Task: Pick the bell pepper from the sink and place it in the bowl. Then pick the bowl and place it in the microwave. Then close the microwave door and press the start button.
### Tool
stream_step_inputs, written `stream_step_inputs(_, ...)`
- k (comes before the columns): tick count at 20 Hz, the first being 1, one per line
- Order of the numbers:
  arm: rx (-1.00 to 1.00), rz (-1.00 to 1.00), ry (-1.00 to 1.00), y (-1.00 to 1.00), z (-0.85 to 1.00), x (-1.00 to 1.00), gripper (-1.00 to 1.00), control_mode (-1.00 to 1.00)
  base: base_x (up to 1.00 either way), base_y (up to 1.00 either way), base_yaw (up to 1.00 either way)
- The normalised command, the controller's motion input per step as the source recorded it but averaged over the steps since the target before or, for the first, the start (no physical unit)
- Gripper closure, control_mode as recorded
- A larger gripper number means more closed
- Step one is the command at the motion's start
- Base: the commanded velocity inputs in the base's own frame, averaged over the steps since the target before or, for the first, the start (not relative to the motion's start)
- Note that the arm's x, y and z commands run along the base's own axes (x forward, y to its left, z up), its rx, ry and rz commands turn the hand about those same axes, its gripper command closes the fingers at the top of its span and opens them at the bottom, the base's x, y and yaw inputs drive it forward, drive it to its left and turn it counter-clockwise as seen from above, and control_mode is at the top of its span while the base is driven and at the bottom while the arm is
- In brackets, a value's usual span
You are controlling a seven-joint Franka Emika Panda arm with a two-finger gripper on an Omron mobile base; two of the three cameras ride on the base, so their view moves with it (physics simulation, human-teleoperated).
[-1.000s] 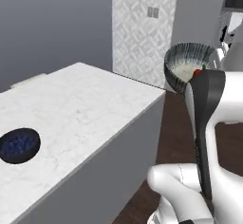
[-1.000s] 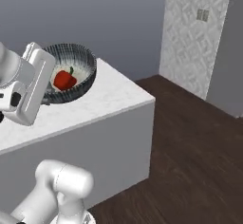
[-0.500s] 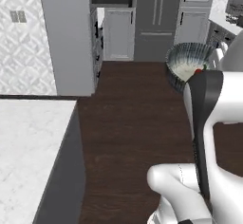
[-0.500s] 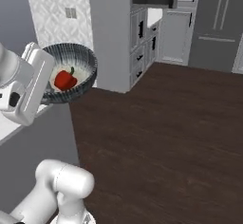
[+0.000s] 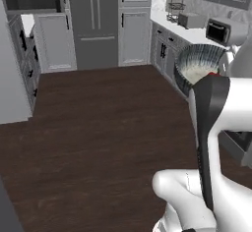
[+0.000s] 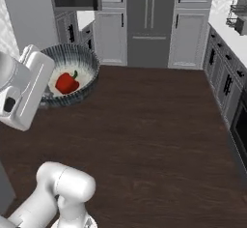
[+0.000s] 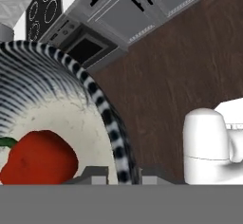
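The gripper [image 7: 116,174] is mostly cut off at the bottom of the hand view, where only two small dark finger tips [image 7: 95,173] are seen, one on each side of the striped rim of the bowl [image 7: 71,109]; the jaws are closed on that rim, and the bowl is held off the ground. In the left base view the bowl [image 5: 197,66] is half hidden behind the dark upper arm, and only a sliver of red is visible inside it. The bell pepper [image 6: 67,82] is seen clearly in the right base view, lying on the pale inside of the bowl [image 6: 84,60], with a green stem at its top. In the hand view the bell pepper [image 7: 40,159] is cropped at the lower left edge. Below the bowl a dark wooden floor [image 6: 154,135] is spread across the room. Tall grey cabinets [image 6: 149,21] are ranged along the far wall, and a white counter [image 5: 184,29] with small appliances, hard to make out, is set along the right side. The arm is raised from the base and bent, with the bowl carried high above the floor.
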Motion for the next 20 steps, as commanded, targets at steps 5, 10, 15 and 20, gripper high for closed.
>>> stream_step_inputs(5,0.0,0.0,0.0,0.0,0.0,0.0,1.0,1.0,1.0,-0.09,-0.01)
stream_step_inputs(10,0.0,0.0,0.0,0.0,0.0,0.0,1.0,1.0,1.0,-0.01,0.01)
stream_step_inputs(15,0.0,0.0,0.0,0.0,0.0,0.0,1.0,1.0,1.0,-0.35,0.17)
stream_step_inputs(20,0.0,0.0,0.0,0.0,0.0,0.0,1.0,1.0,1.0,-0.6,0.29)
